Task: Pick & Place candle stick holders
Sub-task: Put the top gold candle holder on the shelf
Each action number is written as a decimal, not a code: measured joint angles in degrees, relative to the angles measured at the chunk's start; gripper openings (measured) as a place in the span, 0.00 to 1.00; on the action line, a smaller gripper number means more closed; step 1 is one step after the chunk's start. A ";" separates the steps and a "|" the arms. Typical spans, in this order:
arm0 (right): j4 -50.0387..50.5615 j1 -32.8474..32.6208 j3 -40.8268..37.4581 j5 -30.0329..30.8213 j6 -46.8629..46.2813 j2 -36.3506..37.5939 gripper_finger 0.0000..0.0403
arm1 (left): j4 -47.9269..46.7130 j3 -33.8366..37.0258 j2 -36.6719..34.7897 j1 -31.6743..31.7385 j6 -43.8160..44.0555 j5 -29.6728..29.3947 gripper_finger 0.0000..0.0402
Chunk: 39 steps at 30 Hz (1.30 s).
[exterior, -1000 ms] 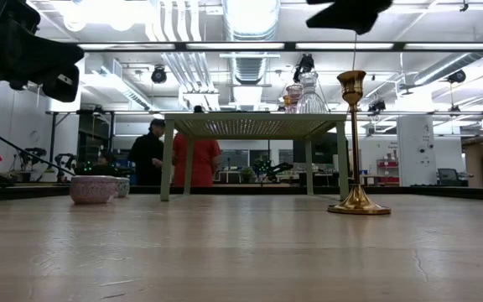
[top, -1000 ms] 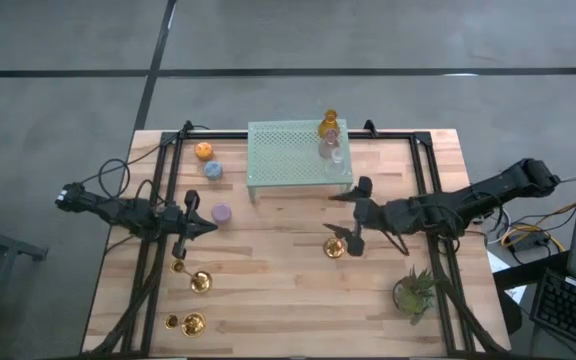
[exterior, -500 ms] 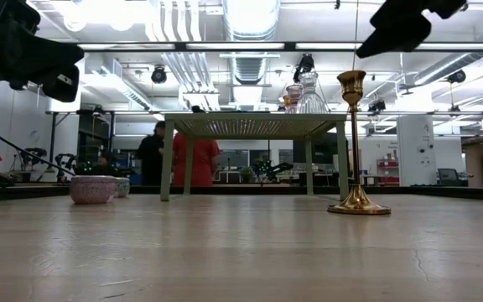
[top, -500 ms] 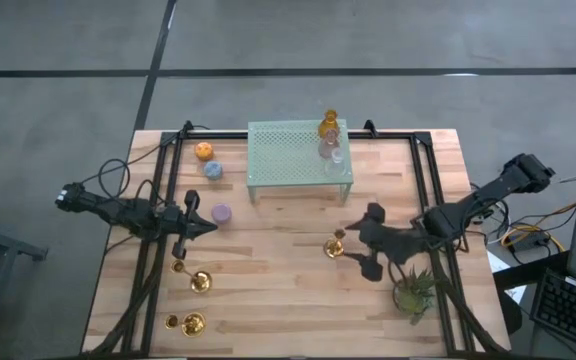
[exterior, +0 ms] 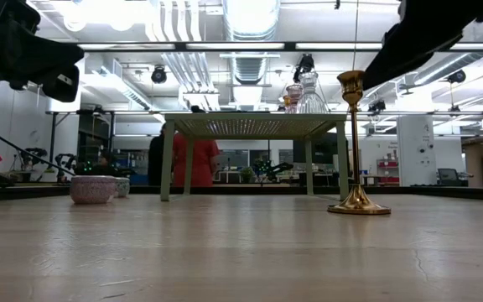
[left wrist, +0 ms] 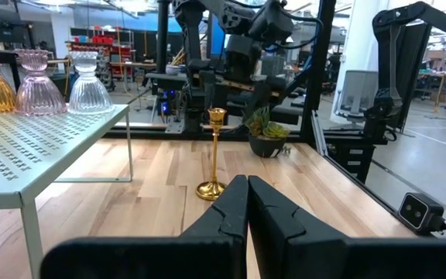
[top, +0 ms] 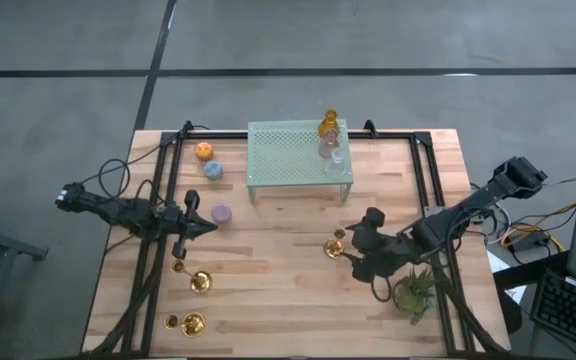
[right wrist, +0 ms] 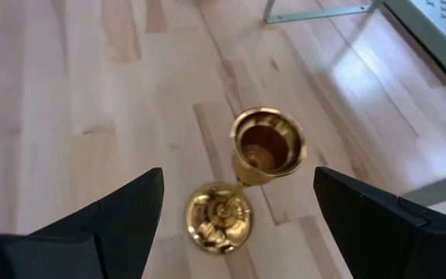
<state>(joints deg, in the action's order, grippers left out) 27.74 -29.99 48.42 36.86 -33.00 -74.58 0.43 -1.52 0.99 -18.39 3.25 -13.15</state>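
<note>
**Right gripper back over the gold holder**

Since a moment ago the right gripper (top: 356,256) has swung back beside the upright gold candle stick holder (top: 335,244), fingers spread wide, holding nothing. The left gripper (top: 204,227) stays pressed together near the purple cup (top: 222,213). The low view crops the right arm.

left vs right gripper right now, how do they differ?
The left gripper is shut and empty; the right gripper is open, the gold holder showing between its fingers. The left one sits by the purple cup; the right one hangs above the gold holder, beside the plant. Neither grips anything.
</note>
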 joint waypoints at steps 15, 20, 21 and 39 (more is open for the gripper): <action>-0.10 0.25 -0.13 1.27 -0.66 -2.73 0.81 | -0.02 0.00 0.01 0.00 0.00 -0.01 0.03; -1.50 0.27 -0.39 2.36 -1.09 -3.15 0.81 | -0.02 0.00 0.02 0.00 0.00 0.01 0.03; -1.88 0.27 -0.42 2.45 -1.08 -3.18 0.81 | -0.02 0.00 0.02 -0.02 0.00 -0.01 0.03; -7.48 0.43 -2.94 5.37 -0.18 -3.40 0.80 | -0.02 0.00 0.00 -0.02 0.00 0.01 0.03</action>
<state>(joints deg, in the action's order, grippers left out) 20.26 -29.56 45.48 42.22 -33.18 -77.97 0.41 -1.52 1.00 -18.41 3.25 -13.15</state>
